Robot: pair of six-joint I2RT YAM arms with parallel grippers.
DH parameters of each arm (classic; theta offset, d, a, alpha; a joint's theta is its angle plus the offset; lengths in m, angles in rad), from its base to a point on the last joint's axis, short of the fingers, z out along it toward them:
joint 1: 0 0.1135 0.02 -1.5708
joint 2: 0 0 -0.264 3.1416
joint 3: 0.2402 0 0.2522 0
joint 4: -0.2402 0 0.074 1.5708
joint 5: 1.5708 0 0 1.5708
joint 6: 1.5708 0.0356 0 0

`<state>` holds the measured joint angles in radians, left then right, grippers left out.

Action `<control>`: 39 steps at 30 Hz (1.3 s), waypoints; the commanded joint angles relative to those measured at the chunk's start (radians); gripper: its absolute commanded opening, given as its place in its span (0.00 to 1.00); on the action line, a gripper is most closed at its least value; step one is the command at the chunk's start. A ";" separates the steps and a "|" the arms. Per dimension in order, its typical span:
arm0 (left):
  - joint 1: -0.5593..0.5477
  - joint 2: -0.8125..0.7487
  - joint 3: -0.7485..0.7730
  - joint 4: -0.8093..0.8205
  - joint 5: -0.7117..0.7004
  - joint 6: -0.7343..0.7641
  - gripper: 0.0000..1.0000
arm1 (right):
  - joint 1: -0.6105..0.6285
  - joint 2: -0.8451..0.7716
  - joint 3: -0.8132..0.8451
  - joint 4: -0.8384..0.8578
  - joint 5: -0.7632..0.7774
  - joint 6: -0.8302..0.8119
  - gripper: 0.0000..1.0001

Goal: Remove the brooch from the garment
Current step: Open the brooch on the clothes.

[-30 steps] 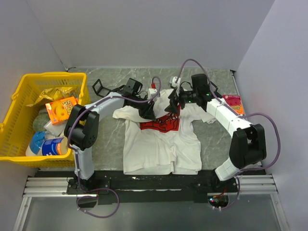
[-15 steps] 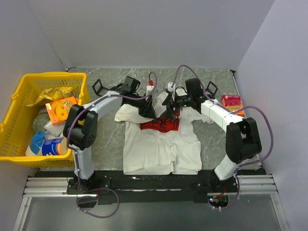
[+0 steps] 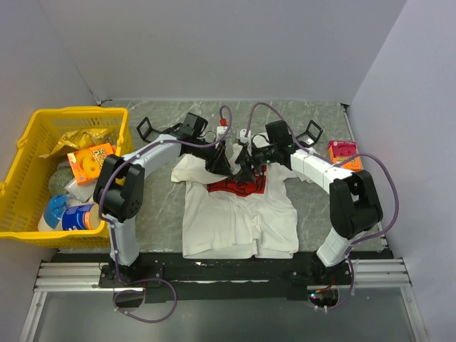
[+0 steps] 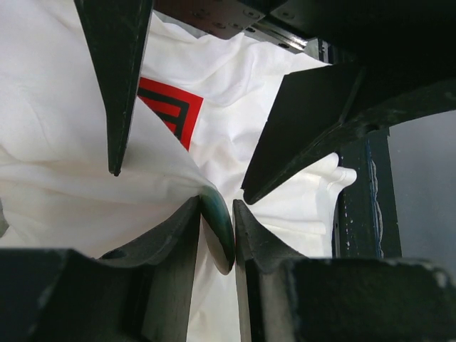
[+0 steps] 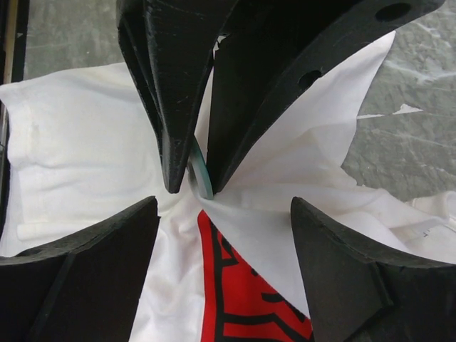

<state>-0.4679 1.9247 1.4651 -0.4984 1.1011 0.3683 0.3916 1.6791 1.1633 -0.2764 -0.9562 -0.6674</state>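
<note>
Brooch [image 4: 217, 231] not yet off: it sits just above the red print on the shirt [image 3: 235, 221], cloth tented up to it. My left jaws pinch it, nearly closed. My right jaws gape wide either side of the cloth, holding nothing. Remaining, I judge: pull it free. Jaw tips crowd each other. Basket [image 3: 78, 112] and orange packet [image 3: 344, 153] lie well apart.

A white T-shirt [image 3: 239, 221] with a red print lies on the grey marbled table [image 3: 162, 206]. The left gripper [image 3: 222, 165] and the right gripper [image 3: 246, 166] stand close together over the upper edge of the print, where the cloth is bunched. A yellow basket [image 3: 71, 111] holding packets stands far left. An orange packet [image 3: 344, 152] lies beside the right arm.
</note>
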 commanded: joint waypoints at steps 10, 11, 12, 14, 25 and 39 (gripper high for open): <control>0.018 -0.050 0.020 0.004 0.079 0.001 0.32 | 0.020 0.034 0.053 -0.040 0.034 -0.012 0.31; 0.018 -0.049 0.020 0.004 0.075 0.001 0.32 | 0.020 0.033 0.056 -0.041 0.031 -0.012 0.17; 0.018 -0.047 0.018 0.007 0.072 0.000 0.32 | 0.021 0.036 0.058 -0.044 0.025 -0.014 0.12; 0.018 -0.046 0.015 0.012 0.071 -0.003 0.34 | 0.021 0.036 0.061 -0.053 0.017 -0.017 0.02; 0.025 -0.039 0.001 0.041 0.057 -0.025 0.54 | 0.023 0.028 0.068 -0.067 0.010 -0.026 0.00; 0.084 -0.027 0.004 0.040 0.046 -0.025 0.50 | 0.021 0.022 0.073 -0.075 0.020 -0.032 0.00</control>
<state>-0.4019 1.9228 1.4639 -0.4828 1.1133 0.3363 0.4061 1.7046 1.1923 -0.3424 -0.9173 -0.6846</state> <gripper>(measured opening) 0.517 0.011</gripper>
